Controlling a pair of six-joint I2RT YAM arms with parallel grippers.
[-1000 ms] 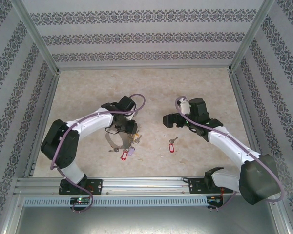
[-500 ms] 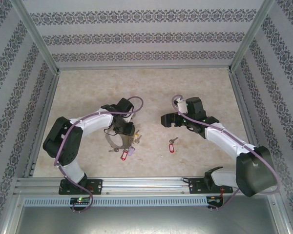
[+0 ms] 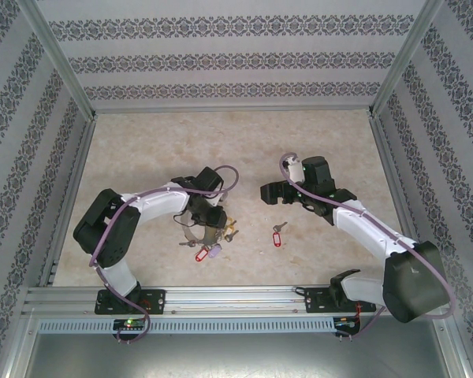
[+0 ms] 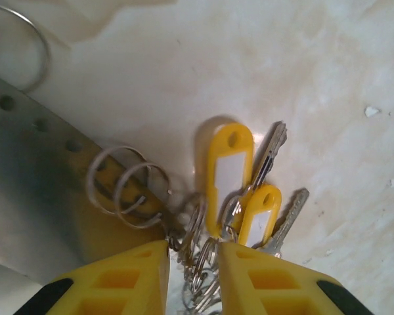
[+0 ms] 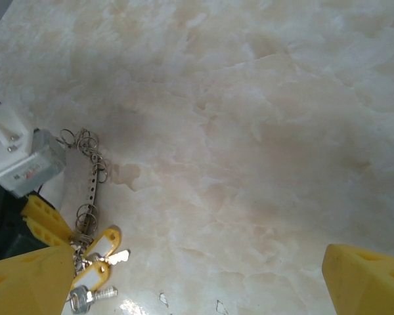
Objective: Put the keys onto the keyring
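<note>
Left arm (image 3: 154, 201): elbow folded out to its own left, forearm sweeping rightward, wrist pitched down so the fingers point at the table (image 3: 323, 134). Left gripper (image 3: 208, 222): yellow fingers (image 4: 121, 279) set close together, part open just over a clump of small split rings (image 4: 200, 266) that belong to the keyring (image 3: 193, 232). Keyring: directly under and ahead of the left gripper's tips. In the left wrist view a perforated metal band (image 4: 49, 170) runs off to the left of the fingers. Two yellow tags (image 4: 228, 167) with silver keys fan out just ahead of the right-hand finger. From above, a red tag (image 3: 200, 253) and a pale pink tag (image 3: 214, 250) trail on the base side of that gripper. Right arm (image 3: 370, 228): bulky elbow out to its own right near the table's near edge, forearm reaching diagonally forward and inward, wrist turned so the tool faces the left arm. Right gripper (image 3: 270, 192): fingers (image 5: 364, 279) spread wide, one at each lower corner of the right wrist view, marbled tabletop between them. Keys (image 3: 278, 235): small, silver with a red oblong plastic end, lying flat on the table. They sit on the base side of the right gripper, near it but not touching. They are well apart from the left gripper, off its right side, and separate from the keyring.
</note>
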